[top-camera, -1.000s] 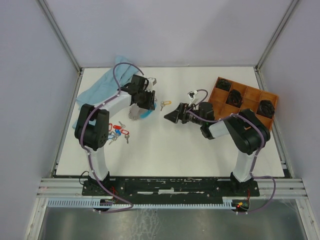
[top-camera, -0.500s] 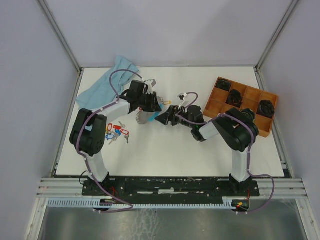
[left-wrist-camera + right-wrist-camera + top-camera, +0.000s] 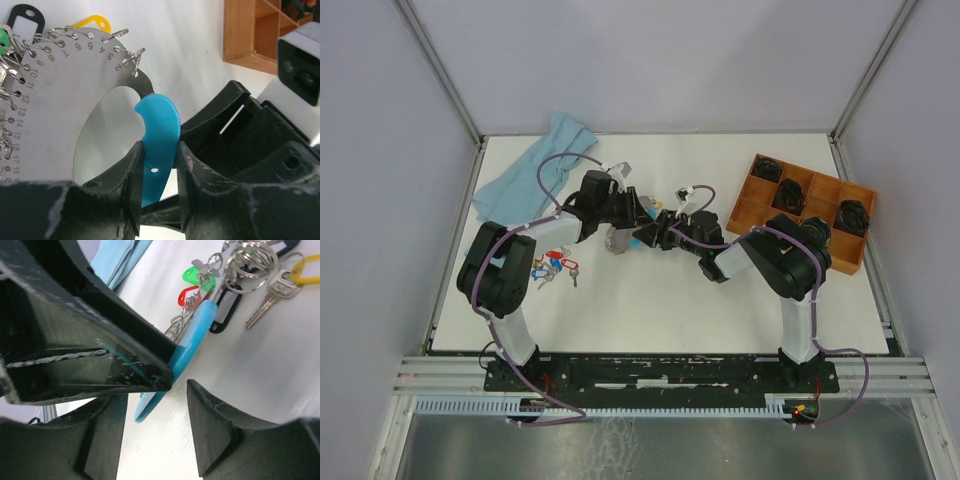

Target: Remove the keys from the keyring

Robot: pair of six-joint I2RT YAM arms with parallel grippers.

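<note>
Up close, both wrists show the numbered silver keyring (image 3: 55, 105); left gripper (image 3: 157, 172) pinches its blue tab (image 3: 160, 122), right gripper (image 3: 157, 415) gapes at three o'clock.

- Light blue cloth (image 3: 532, 165): crumpled at the table's far left corner, beyond and left of the left gripper (image 3: 632, 232), well apart from it.
- Wooden compartment tray (image 3: 748, 212): right of the right gripper (image 3: 656, 236), with black objects (image 3: 853, 214) in several compartments.
- White tabletop (image 3: 720, 300): beneath both.
</note>
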